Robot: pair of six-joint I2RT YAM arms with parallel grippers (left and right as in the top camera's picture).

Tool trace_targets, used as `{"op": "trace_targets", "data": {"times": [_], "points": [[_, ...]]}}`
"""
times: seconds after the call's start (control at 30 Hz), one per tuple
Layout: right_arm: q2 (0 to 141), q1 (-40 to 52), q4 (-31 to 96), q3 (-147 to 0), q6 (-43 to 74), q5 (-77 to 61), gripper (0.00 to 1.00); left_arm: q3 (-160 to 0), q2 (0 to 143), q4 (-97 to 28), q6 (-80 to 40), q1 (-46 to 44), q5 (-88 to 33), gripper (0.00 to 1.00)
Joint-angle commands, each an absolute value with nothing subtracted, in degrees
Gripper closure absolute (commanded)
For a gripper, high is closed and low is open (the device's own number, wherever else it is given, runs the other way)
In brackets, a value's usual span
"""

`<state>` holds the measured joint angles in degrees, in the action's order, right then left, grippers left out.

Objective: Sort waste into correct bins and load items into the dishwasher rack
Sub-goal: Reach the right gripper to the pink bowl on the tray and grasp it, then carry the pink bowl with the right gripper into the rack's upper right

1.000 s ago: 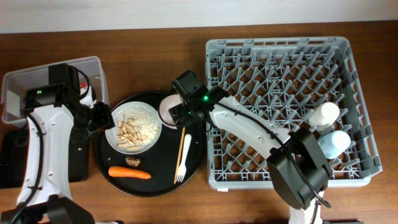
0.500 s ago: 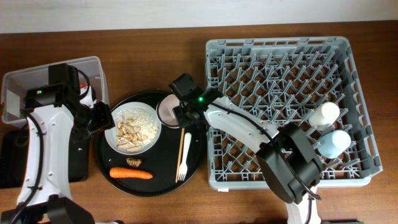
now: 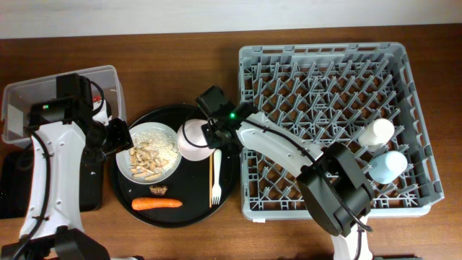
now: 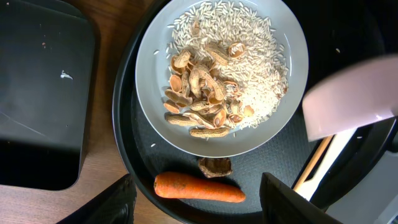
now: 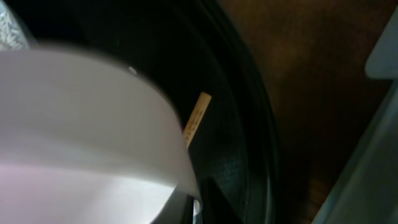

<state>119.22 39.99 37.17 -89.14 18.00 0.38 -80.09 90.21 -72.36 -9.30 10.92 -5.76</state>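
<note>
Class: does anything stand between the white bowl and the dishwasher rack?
Nothing visible does. The white bowl, held by the right gripper, is beside the dishwasher rack; only the rack's own left wall lies between them.

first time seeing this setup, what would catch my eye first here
The big grey dishwasher rack fills the right side, a white cup and a light blue cup at its right edge. On the round black tray at centre, a plate of rice and peanut shells lies by an orange carrot. The right arm holds a tipped white bowl in its jaws beside it.
</note>
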Motion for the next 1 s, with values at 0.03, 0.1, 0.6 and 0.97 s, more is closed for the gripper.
{"op": "trace_targets", "data": {"times": [0.03,0.1,0.6,0.97], "points": [[118.74,40.75,39.59,-90.91,17.67,3.22,0.96,-79.53,89.17,-72.14,-9.82,11.14,-6.39,0.37],[117.49,40.73,42.63,-93.41,17.65,7.55,0.96,-79.53,89.17,-72.10,-9.82,11.16,-6.39,0.37],[99.77,24.38,70.39,-107.26,17.69,36.34,0.96,-79.53,89.17,-72.05,-9.82,11.16,-6.39,0.37],[103.63,3.44,71.53,-102.02,27.97,53.04,0.96,-79.53,89.17,-71.92,-9.82,11.14,-6.42,0.37]]}}
